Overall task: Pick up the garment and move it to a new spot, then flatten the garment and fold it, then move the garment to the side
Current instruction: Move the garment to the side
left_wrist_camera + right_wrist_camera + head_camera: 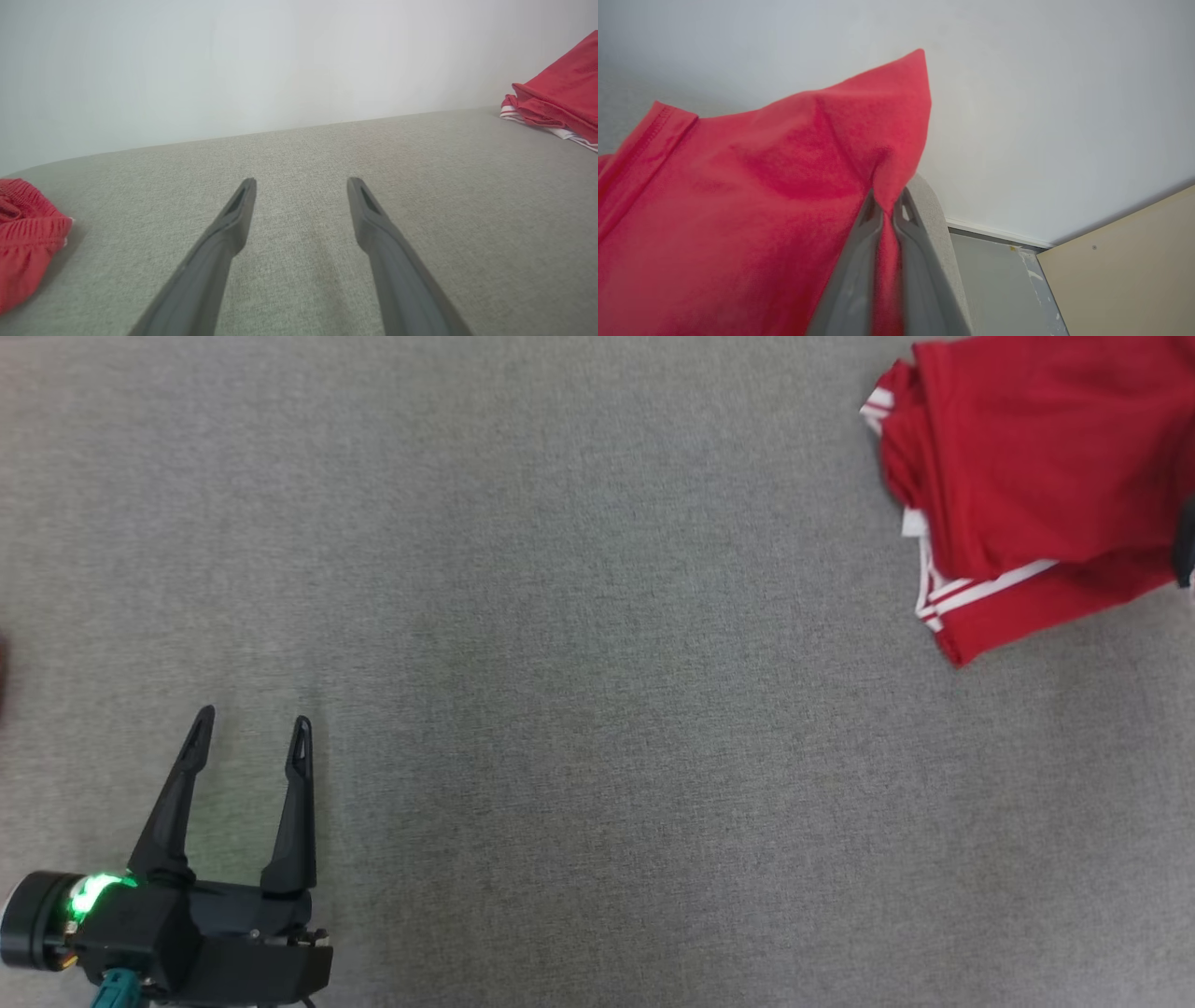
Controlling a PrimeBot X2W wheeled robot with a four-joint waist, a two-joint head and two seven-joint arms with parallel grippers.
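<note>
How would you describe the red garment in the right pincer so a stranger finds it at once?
On the grey cloth surface, look at the right side. There lies a folded red garment, one corner pinched in the right pincer. Its flat fold and white stripes set it apart from the crumpled red garment at the left.

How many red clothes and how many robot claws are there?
Red clothes: 2, the garment with white stripes and a second red cloth.
Robot claws: 2, the left gripper, open, and the right gripper, shut on the garment.
Total: 4
</note>
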